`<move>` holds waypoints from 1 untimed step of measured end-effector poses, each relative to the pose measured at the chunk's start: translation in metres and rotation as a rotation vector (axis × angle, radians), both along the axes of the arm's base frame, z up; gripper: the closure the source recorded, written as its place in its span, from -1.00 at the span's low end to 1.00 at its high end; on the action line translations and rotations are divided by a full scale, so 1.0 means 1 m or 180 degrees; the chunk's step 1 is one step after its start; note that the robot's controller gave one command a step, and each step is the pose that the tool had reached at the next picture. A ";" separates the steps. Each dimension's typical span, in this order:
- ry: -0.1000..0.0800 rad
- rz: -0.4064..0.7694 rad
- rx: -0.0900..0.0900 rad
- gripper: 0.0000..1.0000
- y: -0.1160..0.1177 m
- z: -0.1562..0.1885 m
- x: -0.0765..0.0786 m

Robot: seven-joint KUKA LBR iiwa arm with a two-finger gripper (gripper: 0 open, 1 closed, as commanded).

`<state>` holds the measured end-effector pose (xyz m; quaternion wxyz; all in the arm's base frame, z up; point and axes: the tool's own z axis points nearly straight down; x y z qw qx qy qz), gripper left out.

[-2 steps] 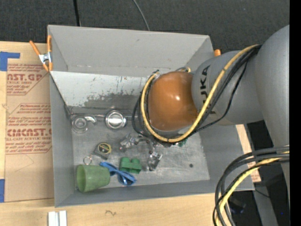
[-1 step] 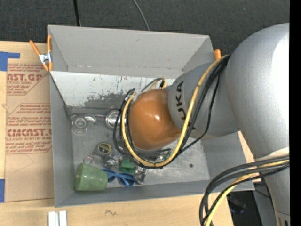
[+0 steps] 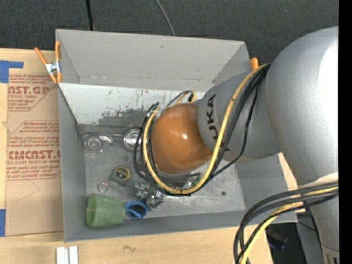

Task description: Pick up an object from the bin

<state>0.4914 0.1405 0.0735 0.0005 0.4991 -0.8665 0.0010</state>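
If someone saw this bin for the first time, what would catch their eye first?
The big silver arm reaches in from the right, its orange wrist cover hanging over the middle of the bin. Next comes the green cup in the near left corner, with a small blue piece beside it, close to the gripper.

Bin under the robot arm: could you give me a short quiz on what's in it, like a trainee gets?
1. True or false: the green cup lies in the bin's lower left corner.
2. What lies right beside it? A a small blue piece; B a red ball; C a yellow block.
3. Which is nearer the gripper, the blue piece or the clear ring?
Key: 1 true; 2 A; 3 the blue piece.
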 end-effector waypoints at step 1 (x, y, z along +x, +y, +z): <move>-0.0019 -0.0001 0.0023 -1.00 0.002 -0.001 0.000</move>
